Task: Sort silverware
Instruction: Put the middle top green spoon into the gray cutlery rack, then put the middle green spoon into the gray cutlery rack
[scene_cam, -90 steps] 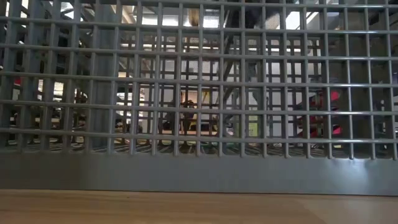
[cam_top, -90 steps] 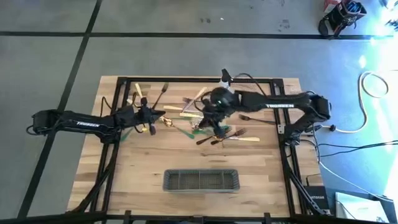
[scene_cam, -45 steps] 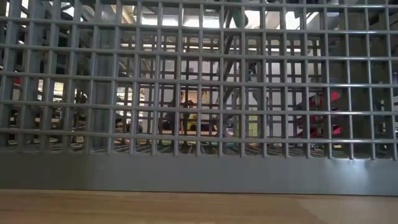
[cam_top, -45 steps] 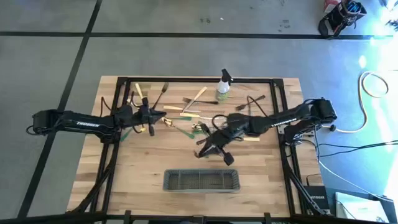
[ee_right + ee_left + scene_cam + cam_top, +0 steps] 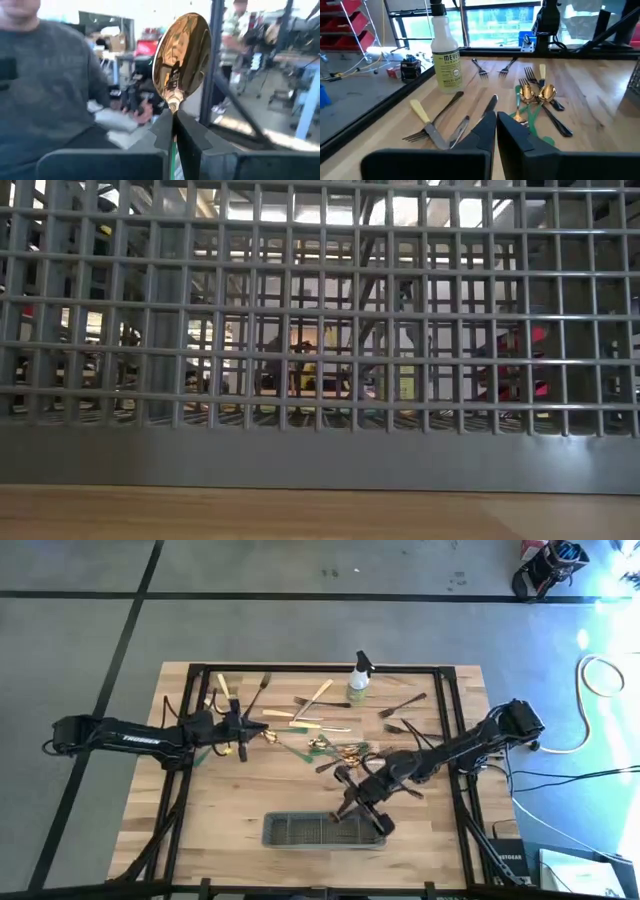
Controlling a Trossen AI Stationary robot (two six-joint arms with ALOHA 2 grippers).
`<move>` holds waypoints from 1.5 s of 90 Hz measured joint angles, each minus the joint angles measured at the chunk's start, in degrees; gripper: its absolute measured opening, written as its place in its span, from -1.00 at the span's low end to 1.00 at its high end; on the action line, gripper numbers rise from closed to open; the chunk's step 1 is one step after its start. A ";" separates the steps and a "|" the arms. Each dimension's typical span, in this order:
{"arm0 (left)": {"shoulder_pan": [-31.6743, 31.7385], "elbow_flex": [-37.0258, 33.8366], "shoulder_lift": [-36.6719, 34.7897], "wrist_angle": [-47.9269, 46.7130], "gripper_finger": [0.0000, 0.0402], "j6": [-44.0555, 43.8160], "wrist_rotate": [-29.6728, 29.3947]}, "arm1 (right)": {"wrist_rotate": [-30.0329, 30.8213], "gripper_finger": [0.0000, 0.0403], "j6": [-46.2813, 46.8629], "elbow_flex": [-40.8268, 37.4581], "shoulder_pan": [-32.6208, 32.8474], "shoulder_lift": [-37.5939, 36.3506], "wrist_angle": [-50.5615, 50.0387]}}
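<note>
Right gripper [image 5: 352, 808] at the caddy [image 5: 324, 831]
It pinches 1 gold spoon [image 5: 181, 54]; left gripper [image 5: 496, 131] narrow, over the left cutlery.

High view straight down over the table [image 5: 250, 795], low view level behind caddy [image 5: 320, 450] mesh, wrist views forward past fingers [image 5: 487, 132]

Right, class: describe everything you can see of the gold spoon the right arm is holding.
The gold spoon has a shiny, mirror-like oval bowl that looks like polished metal and reflects the room. The bowl stands upright above the right tool, whose two dark fingers are shut on the narrow neck just below it. A sliver of green shows between the fingers, probably the handle. From above, the right tool holds it over the grey wire-mesh caddy, near its right end.
</note>
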 joint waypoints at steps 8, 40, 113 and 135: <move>-0.20 0.00 0.00 0.24 -1.00 -0.03 0.00 | 0.71 -1.00 0.03 -0.09 0.09 0.62 -1.61; -0.23 0.00 0.00 0.38 -1.00 0.39 -0.02 | 0.49 -0.98 1.80 0.00 0.04 1.63 -6.77; -0.23 0.97 0.02 3.34 -1.00 4.12 -0.02 | -1.98 -0.58 1.75 0.04 -0.52 1.27 -7.91; -0.21 3.85 0.02 1.66 -1.00 6.67 -0.02 | -2.68 -0.58 0.54 0.13 -1.98 -2.07 -13.62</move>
